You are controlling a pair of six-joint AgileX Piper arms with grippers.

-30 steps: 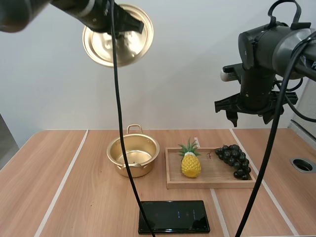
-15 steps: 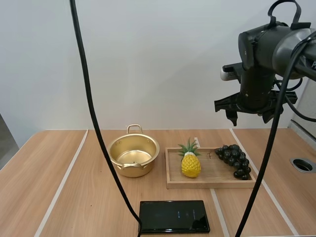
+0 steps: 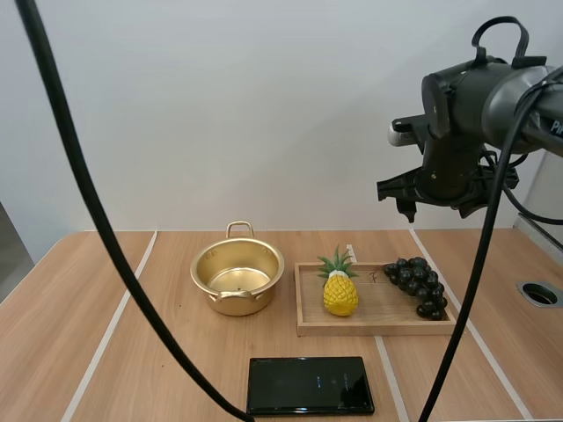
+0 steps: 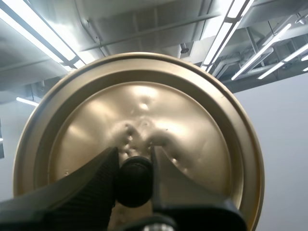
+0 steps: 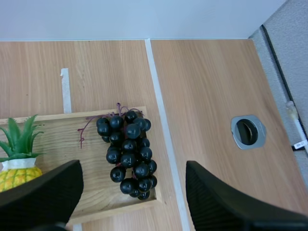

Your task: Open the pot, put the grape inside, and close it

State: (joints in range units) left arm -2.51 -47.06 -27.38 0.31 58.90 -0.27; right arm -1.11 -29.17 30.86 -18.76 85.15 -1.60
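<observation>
The pot [image 3: 237,277] stands open on the table [image 3: 132,334], gold, with nothing showing inside it, one loop handle toward the far edge and one toward the near edge. Just to its right, not touching, lies the wooden tray [image 3: 378,325]. The bunch of grapes [image 3: 417,286] is dark, almost black, and rests at the tray's right end against the right rim, its thin stem toward the far rim. A toy pineapple [image 3: 339,290] sits in the tray's left half, well apart from the grapes, its green crown toward the far side.

The left gripper [image 4: 134,159] pinches the black knob [image 4: 134,180] of the lid [image 4: 144,110] between its fingertips. The wrist view looks along the fingers onto the lid's gold, slightly dented disc, with its rim all round.

The right gripper [image 3: 440,200] hangs high above the tray's right end, well clear of it. Its fingers [image 5: 43,195] are spread wide with nothing between them — in the wrist view the grapes lie far below, framed by the two tips.

A flat black slab [image 3: 310,385], a phone or tablet, lies near the table's front edge, in front of the gap between pot and tray. A round grey grommet [image 3: 539,294] is set into the table to the right of the tray.
</observation>
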